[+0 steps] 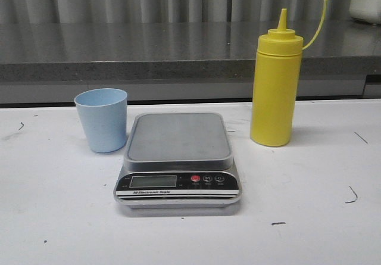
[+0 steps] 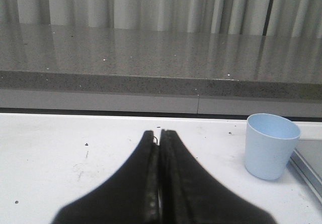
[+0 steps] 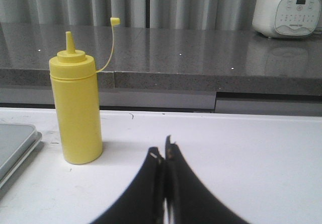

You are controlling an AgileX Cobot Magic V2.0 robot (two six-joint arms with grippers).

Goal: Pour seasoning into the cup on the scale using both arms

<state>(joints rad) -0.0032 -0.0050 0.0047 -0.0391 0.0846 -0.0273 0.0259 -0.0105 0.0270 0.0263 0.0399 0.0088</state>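
Left tool (image 2: 159,133) pinched together, cup (image 2: 271,146) apart

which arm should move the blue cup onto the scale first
Left. The cup stands on the scale's left side and shows in the left wrist view; the right end effector faces the yellow bottle.

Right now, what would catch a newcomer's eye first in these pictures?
The tall yellow seasoning bottle stands out, upright on the white table to the right of the scale, its cap off on its tether. The light blue cup stands left of the scale, whose steel platform is bare.
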